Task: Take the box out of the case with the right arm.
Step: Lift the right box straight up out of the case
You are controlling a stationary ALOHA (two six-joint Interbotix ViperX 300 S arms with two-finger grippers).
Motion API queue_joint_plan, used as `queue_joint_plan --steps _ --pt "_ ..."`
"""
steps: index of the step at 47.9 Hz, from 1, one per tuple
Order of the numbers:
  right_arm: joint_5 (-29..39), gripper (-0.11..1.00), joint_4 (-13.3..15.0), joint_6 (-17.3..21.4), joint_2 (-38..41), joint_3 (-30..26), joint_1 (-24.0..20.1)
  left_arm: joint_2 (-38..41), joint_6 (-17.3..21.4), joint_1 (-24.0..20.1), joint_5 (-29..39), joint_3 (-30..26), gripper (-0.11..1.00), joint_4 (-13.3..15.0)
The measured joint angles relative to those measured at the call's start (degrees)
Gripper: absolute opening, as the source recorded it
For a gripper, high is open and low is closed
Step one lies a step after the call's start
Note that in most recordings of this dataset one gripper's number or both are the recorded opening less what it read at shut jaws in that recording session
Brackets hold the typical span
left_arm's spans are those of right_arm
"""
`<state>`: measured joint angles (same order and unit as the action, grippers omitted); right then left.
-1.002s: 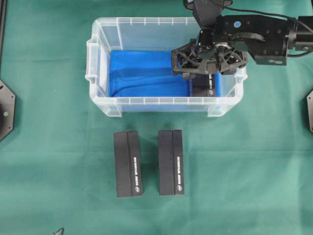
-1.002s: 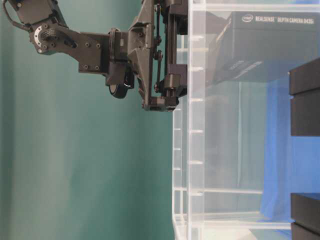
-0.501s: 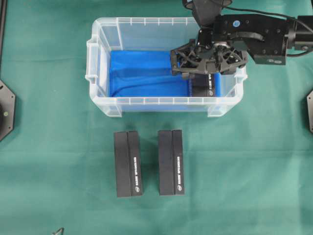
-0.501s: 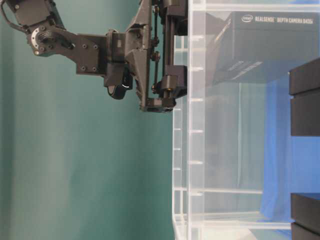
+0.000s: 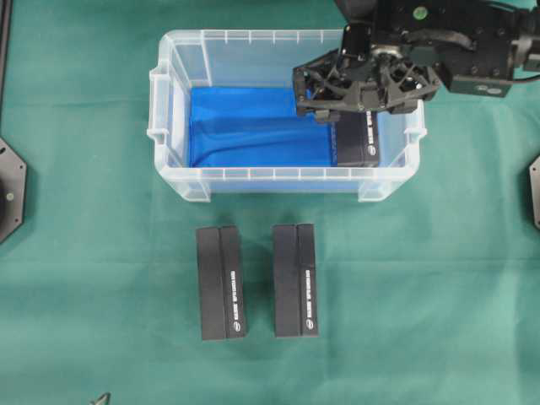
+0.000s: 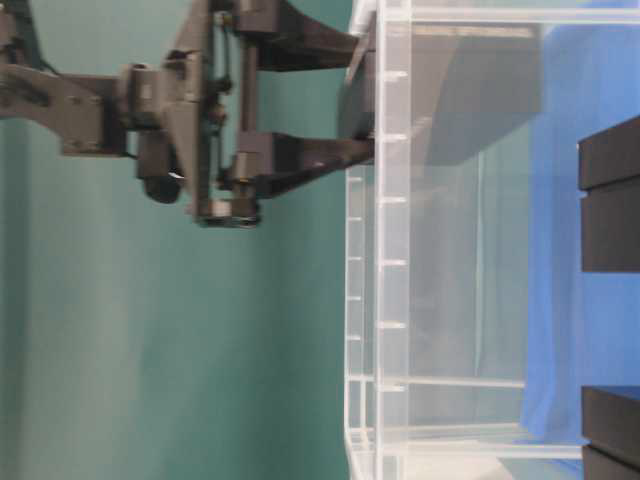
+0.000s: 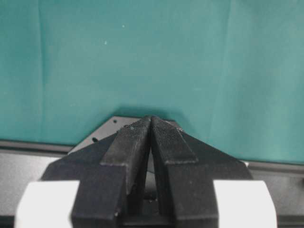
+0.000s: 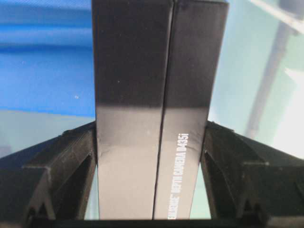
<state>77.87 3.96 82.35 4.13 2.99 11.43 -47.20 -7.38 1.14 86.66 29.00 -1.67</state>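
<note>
The case (image 5: 169, 93) is clear translucent plastic with a blue lining (image 5: 253, 126). The held box (image 8: 156, 95) and the two boxes on the table (image 5: 221, 282) (image 5: 295, 280) are black with white lettering. The table cloth (image 5: 84, 295) is plain green.

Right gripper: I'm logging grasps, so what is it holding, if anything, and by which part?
The right gripper holds a black box, one of its fingers pressed against each long side, inside the case.
</note>
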Motion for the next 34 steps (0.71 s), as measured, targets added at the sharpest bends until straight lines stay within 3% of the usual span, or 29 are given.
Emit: queue_joint_plan --steps 34 --pt "17.8 0.65 3.1 -0.6 -1.1 -17.1 -0.1 -0.2 0.0 0.0 0.0 0.0 0.0 0.0"
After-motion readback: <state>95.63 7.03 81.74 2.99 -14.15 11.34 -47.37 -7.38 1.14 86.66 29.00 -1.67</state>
